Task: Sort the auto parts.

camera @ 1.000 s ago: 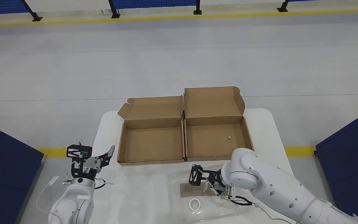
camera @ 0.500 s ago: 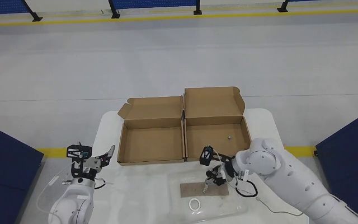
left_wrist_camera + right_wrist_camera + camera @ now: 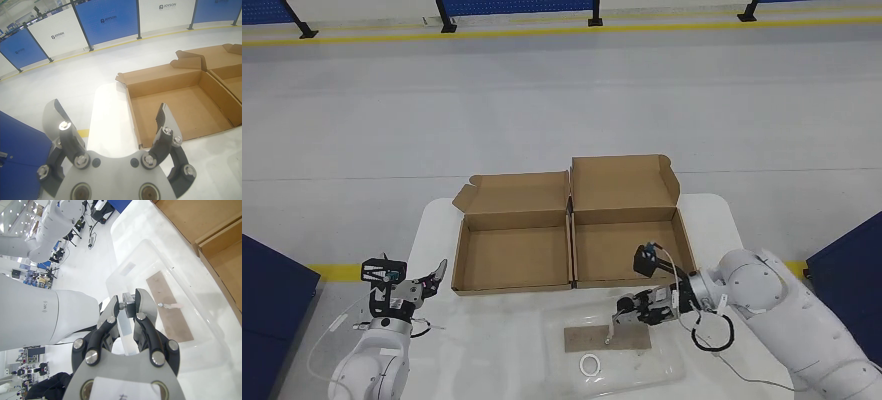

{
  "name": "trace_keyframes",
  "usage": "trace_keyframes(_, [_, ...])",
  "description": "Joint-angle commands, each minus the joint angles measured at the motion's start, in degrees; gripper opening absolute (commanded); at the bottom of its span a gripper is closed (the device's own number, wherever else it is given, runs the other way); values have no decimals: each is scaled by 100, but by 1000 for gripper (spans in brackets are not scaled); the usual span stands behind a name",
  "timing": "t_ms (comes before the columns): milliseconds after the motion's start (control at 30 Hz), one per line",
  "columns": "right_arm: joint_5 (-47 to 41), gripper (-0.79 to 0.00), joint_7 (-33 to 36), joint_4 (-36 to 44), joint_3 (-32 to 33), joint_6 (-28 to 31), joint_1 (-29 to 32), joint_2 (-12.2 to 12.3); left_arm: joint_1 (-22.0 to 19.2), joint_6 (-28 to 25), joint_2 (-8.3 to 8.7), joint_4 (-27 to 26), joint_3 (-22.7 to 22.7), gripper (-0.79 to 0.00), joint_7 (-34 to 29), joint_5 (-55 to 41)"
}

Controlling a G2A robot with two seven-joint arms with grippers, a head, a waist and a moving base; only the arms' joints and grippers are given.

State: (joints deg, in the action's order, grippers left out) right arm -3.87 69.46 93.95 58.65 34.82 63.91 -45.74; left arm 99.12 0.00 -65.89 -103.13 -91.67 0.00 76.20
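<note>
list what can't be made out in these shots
- Speck in the right box: too small in the top view to identify.
- Part in the right gripper: the fingers cover its sides in the right wrist view, so its full shape is unclear.
- Ring in the tray: too small in the top view to tell its material.
- Most of the right box in the left wrist view: cut off by the picture's edge.

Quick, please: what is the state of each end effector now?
Left end effector: open, holding nothing.
Right end effector: closed on a small metal part.
</note>
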Motion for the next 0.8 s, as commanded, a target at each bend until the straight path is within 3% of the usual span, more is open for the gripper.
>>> trace_keyframes(0, [7, -785, 2, 1, -1, -2, -1, -1, 0, 0, 0, 0, 0, 0, 0, 0])
trace_keyframes(167, [-266, -785, -216, -7, -9, -15, 92, -14, 0, 0, 0, 0, 0, 0, 0, 0])
trace_keyframes(433, [-2908, -785, 47, -31, 101, -46, 31, 68, 0, 0, 0, 0, 0, 0, 0, 0])
trace_keyframes(767, [-4626, -785, 583, 91, 481, -581, -104, 149, 0, 0, 0, 0, 0, 0, 0, 0])
